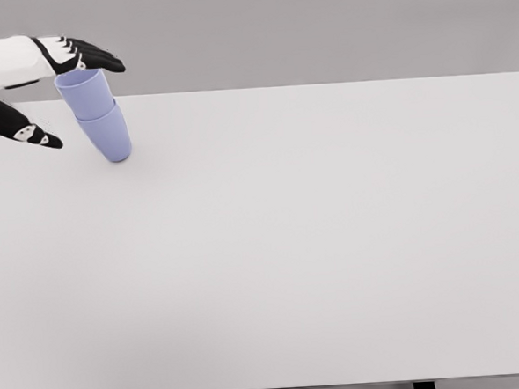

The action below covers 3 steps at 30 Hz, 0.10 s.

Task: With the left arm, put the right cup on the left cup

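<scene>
In the upper left of the frame the left hand (37, 93) reaches in from the left edge, its fingers spread apart — the upper fingers (88, 55) stretch over the rim of the top cup (84, 89), the thumb (22, 130) hangs lower and off to the left, touching nothing that I can make out. It grips no cup; whether the upper fingertips brush the rim cannot be told from this view.

Just right of the hand, the top cup sits nested in the bottom cup (108, 135), and the pair leans, its mouth tilted toward the upper left and its base resting on the table (333, 243) further right. By the look of it the stacking is done and the step in hand is letting go and getting clear.

To do that well, the hand should draw away up and leftward with fingers kept wide, so nothing catches the rim — the stack looks tilted already, and a snagged finger could tip it over. A slow retreat seems wiser than a quick one.

Counted: two lilac cups, one inside the other; one hand in view; one white table filling the rest of the frame. The right arm does not show.
</scene>
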{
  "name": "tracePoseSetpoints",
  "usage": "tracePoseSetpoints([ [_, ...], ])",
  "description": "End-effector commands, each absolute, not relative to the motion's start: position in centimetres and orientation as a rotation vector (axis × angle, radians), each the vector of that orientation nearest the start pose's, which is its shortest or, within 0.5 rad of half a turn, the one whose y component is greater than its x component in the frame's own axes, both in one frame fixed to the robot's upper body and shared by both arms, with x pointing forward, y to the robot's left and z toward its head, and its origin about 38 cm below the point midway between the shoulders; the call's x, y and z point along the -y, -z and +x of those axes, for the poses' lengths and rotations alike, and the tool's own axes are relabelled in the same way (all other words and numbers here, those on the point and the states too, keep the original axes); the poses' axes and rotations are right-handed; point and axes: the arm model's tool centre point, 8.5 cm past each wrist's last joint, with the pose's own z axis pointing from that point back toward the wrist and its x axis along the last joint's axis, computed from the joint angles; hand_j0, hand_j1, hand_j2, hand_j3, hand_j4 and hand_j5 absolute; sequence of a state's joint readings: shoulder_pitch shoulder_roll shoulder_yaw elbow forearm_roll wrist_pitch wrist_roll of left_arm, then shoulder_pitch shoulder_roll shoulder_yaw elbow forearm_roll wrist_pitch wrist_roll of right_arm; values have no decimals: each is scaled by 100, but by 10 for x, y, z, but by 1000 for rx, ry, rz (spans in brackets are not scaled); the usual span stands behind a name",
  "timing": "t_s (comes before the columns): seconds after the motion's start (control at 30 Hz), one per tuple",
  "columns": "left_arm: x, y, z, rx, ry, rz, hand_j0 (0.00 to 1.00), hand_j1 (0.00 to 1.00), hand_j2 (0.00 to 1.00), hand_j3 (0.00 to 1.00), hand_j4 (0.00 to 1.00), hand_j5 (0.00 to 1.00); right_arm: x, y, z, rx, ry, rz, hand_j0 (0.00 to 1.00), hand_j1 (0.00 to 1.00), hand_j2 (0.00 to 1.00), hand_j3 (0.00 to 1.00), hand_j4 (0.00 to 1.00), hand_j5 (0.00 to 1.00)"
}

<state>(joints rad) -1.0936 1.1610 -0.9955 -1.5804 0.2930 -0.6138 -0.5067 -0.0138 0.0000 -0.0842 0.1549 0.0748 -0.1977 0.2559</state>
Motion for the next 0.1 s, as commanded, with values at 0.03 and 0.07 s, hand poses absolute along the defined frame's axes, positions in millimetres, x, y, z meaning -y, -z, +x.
tracePoseSetpoints([
  [0.03,-297,-379,373,1782,1992,66,100,100,100,100,100,100,245,256,-24,58,0,180,100,100,100,100,100,100],
  [0.07,-293,-374,372,1783,1994,40,100,100,100,100,100,100,245,256,-24,58,0,180,100,100,100,100,100,100],
])
